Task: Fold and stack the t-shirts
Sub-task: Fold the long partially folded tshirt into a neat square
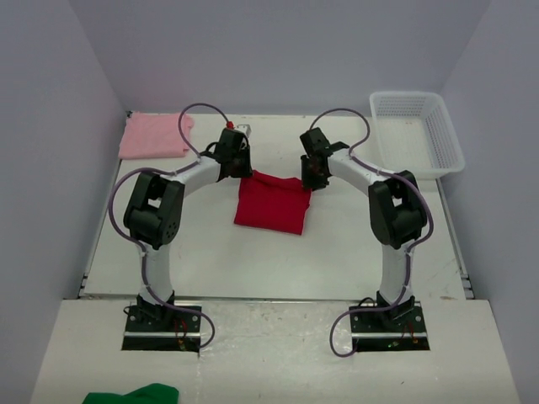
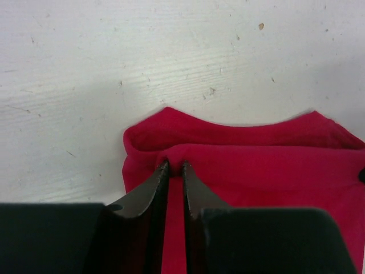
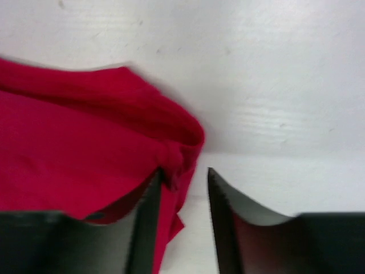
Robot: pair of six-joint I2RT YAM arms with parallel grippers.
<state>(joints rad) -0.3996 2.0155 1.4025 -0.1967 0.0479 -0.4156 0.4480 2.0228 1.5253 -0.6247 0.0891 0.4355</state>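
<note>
Mid-table, btwn my two arms, sits the red tee [image 1: 269, 204], folded to a rough rectangle and lying flat on the white table [image 1: 253, 261]. Both arms reach in over its far edge, L arm at the far-left corner, R arm at the far-right.

On the L wrist cam the left gripper [image 2: 174, 164] has its jaws only a thin slit apart, tips down at a small pucker in the doubled far hem. Red shows thru the slit lower down. I can't tell whether they're nipping cloth or sitting just clear of it. The hem there is a rolled fold w/ bare table beyond it.

On the R wrist cam the right gripper [image 3: 183, 172] has its jaws clearly parted, w/ white table visible in the gap, so it's released and clamping nothing. The tee's corner is bunched into a small wad touching the inner face of the finger [image 3: 144, 220] on the left of that view, and a flap hangs alongside it. The other finger [image 3: 228, 220] is clear of the cloth.

As for the pink tee [image 1: 154, 135], it's at the far-left corner of the table, folded small and flat, well apart from the red one and both grippers. The two aren't stacked yet.

Also in the top cam: a white mesh basket [image 1: 417, 130] at the far-right corner, and a green cloth [image 1: 135, 394] at the near-left, in front of the arm bases, partly cut off by the frame edge.
</note>
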